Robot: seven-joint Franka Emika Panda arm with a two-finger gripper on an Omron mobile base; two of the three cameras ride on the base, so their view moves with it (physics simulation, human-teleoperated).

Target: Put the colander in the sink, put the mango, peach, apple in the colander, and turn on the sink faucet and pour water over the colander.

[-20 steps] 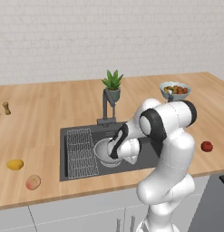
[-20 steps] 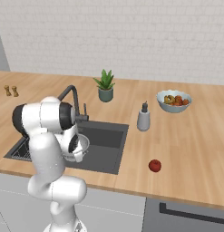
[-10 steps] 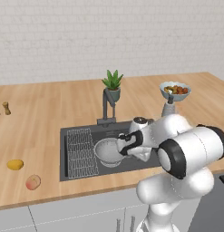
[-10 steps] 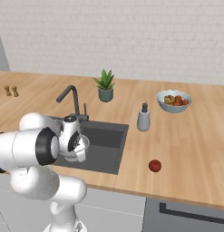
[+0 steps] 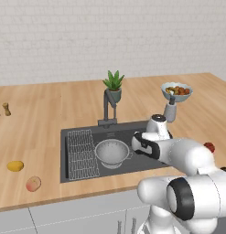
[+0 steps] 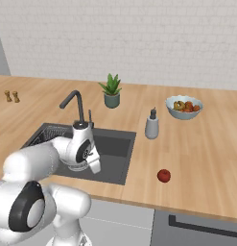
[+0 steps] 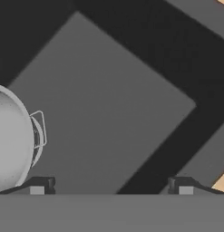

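1. Fingers (image 7: 37, 186) stand wide apart and hold nothing, just beside the colander (image 5: 112, 153).
2. Colander sits in the sink (image 5: 142, 128).
3. Mango (image 5: 15, 166) lies far off on the surface (image 5: 41, 119).
4. It looks smooth and maybe slippery, so grip its narrow middle gently.

glossy white arm (image 5: 187, 157) of rounded, bulbous segments, with dark grey discs capping the joints and a black band behind the white wrist. the end effector (image 7: 111, 183) carries two small dark finger tips (image 7: 41, 183).
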